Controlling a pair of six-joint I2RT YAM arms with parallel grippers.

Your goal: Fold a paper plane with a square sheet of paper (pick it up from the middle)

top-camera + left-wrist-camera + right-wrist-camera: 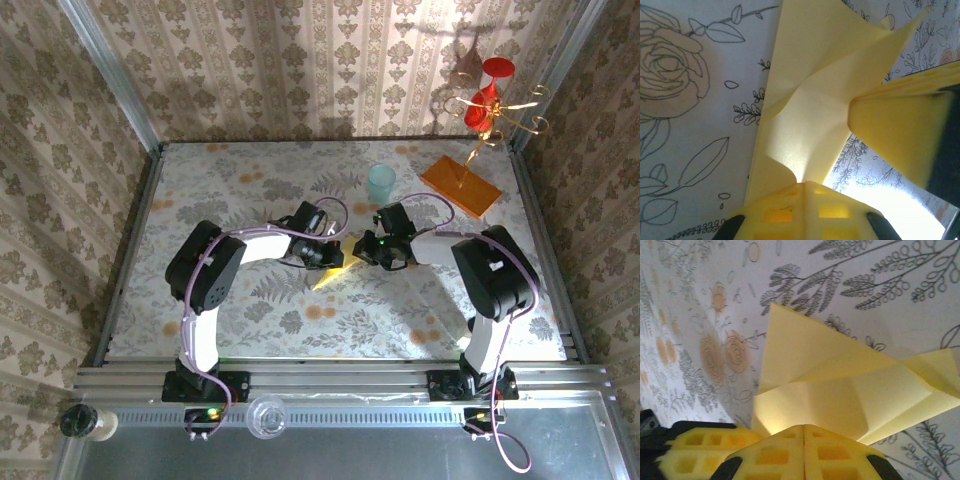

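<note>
Top cam bright, even; wrist cams blurry, L w/ glare.

Two arms lean inward from their bases, elbows bent high and outward, wrists low and turned toward each other; the left tool [328,252] and right tool [374,246] sit almost tip to tip; each tool's fingers [782,212] are pressed flat together, pinching the yellow paper [810,365] between them.

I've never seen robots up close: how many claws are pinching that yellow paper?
2. The left claw grips the folded yellow paper from the left, the right claw from the right, both shut on it at mid-table. None looks hidden.
</note>
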